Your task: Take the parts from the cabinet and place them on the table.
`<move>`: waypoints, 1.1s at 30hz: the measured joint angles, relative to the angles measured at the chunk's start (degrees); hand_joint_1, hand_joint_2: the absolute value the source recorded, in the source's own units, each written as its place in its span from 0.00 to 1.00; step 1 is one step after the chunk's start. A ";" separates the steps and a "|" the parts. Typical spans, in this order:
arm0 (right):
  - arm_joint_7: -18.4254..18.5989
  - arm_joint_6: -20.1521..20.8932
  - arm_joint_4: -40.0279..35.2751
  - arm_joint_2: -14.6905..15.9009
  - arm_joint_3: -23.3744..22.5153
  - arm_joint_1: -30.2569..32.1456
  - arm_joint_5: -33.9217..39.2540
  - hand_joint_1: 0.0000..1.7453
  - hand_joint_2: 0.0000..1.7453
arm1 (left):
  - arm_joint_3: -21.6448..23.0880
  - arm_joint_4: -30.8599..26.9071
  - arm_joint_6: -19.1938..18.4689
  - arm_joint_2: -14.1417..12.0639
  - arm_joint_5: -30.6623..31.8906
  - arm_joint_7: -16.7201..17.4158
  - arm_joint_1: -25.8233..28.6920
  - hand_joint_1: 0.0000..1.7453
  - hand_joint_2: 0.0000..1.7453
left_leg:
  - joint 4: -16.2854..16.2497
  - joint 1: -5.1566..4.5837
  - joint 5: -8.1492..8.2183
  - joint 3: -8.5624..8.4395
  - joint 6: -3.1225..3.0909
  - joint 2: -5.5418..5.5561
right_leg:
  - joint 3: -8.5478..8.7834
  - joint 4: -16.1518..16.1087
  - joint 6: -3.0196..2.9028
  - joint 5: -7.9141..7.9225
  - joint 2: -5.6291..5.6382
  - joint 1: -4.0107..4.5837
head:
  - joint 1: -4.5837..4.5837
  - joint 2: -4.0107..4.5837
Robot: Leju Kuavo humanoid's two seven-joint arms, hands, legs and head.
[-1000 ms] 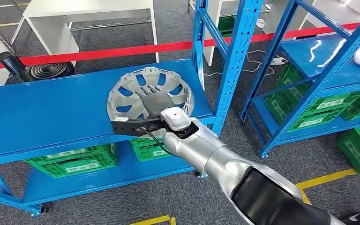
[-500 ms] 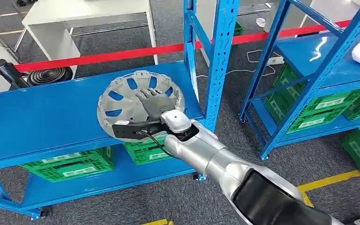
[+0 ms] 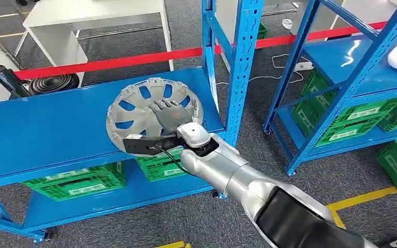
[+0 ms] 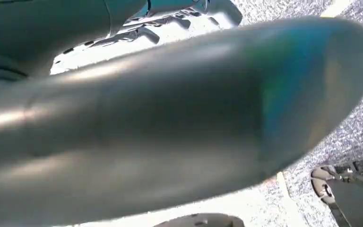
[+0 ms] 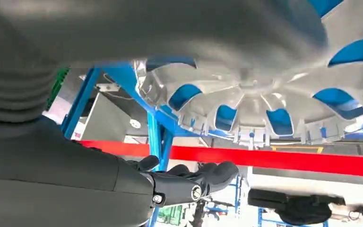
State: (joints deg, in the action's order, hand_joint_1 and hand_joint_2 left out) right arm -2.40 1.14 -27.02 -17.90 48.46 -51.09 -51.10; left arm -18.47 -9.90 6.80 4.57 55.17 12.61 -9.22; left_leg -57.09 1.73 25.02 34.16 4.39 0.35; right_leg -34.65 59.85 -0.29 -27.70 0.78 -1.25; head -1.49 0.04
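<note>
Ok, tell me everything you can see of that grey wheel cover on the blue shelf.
The round grey plastic wheel cover lies hollow side up on the blue metal shelf, near its front right end beside the blue upright post. Spokes fan out from its hub, the shelf's blue showing through the openings between them, and small clips line its rim. The right robot hand hovers above it, palm down, fingers spread over the spokes. Its near edge overhangs the shelf front.

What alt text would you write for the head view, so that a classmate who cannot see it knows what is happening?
The robot's right hand hovers above a grey spoked wheel cover lying on the upper shelf of a blue metal rack, its silver arm reaching in from below. Green crates sit on the shelf beneath, and a red barrier tape runs behind the rack.
</note>
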 joint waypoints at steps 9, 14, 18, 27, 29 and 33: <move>1.77 1.95 0.81 0.04 0.00 0.12 2.99 0.00 1.00 | -0.52 0.00 0.02 -0.04 0.46 0.07 0.01 0.00 0.00 | -0.32 -0.07 0.20 0.10 -0.32 -0.01 | 0.16 -0.22 0.22 0.11 0.00 -0.08 | 0.00 0.00; 2.45 2.01 1.33 0.57 0.00 0.18 3.30 0.00 1.00 | -0.52 0.00 0.00 -0.04 0.90 0.04 0.04 0.00 0.00 | -0.33 -0.08 0.24 0.11 -0.39 -0.01 | 0.21 -0.33 0.29 0.15 0.00 -0.09 | 0.00 0.00; 2.86 2.29 1.94 0.94 0.00 0.19 3.39 0.00 1.00 | -0.52 0.00 -0.02 -0.04 1.29 -0.18 0.01 0.00 0.00 | -0.34 -0.08 0.25 0.11 -0.40 -0.01 | 0.23 -0.37 0.30 0.16 0.01 -0.10 | 0.00 0.00; 2.99 2.38 2.86 1.51 0.00 0.25 3.56 0.00 1.00 | -0.52 0.00 0.11 -0.04 1.36 0.09 -0.22 0.00 0.00 | -0.35 -0.08 0.26 0.11 -0.43 -0.02 | 0.23 -0.39 0.31 0.16 0.01 -0.10 | 0.00 0.00; 3.02 2.38 2.86 1.53 0.00 0.24 3.58 0.00 1.00 | -0.55 0.00 0.13 -0.04 1.38 0.26 -0.26 0.00 0.00 | -0.35 -0.08 0.26 0.11 -0.43 -0.02 | 0.23 -0.39 0.31 0.16 0.01 -0.10 | 0.00 0.00; 2.97 2.45 2.89 1.53 0.00 0.27 3.82 0.00 1.00 | -0.57 0.00 0.13 -0.04 1.38 0.48 -0.32 0.00 0.00 | -0.35 -0.08 0.26 0.11 -0.43 -0.02 | 0.23 -0.39 0.32 0.16 0.01 -0.10 | 0.00 0.00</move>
State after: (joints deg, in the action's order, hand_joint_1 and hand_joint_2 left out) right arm 0.57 3.58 -24.13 -16.37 48.46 -50.83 -47.28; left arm -19.04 -9.90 6.93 4.52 56.54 13.09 -9.54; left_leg -57.44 1.64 25.29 34.27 3.96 0.33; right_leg -34.42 59.46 0.02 -27.54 0.79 -1.35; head -1.49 0.04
